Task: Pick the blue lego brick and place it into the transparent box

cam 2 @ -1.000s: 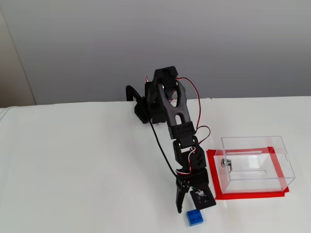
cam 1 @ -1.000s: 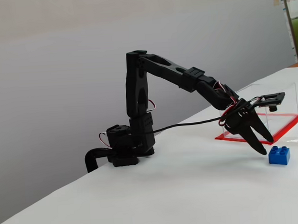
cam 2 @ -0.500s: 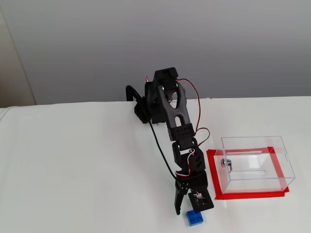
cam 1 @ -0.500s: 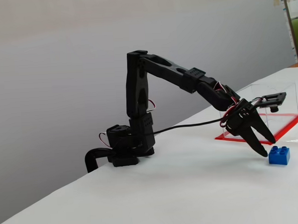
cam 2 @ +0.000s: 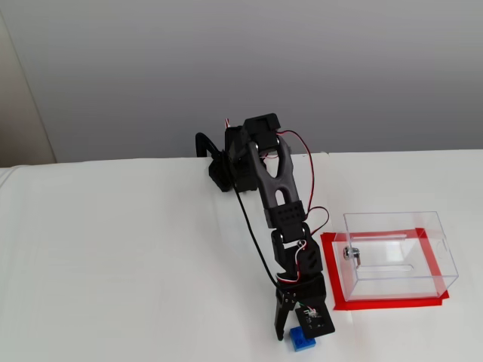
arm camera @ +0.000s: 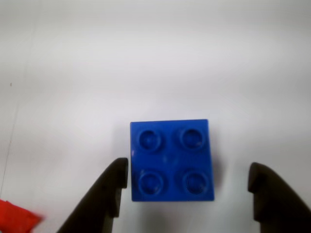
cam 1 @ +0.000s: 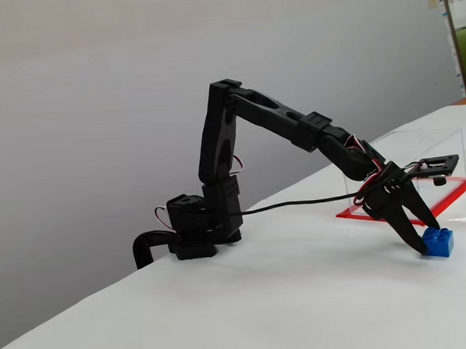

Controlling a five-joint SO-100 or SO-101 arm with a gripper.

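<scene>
On a white table point(cam 1: 302, 296) before a grey wall point(cam 1: 97, 111), the gripper point(arm camera: 187, 177) straddles the blue lego brick point(arm camera: 171, 160), jaws part open, gripping nothing.

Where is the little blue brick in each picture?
Wrist view: the blue lego brick sits low in the middle, between the open gripper fingertips.
A fixed view, from the side: far right, at the fingertips.
A fixed view, from above: bottom edge, right of middle.
Shared landmark: the gripper's black fingers.
</scene>
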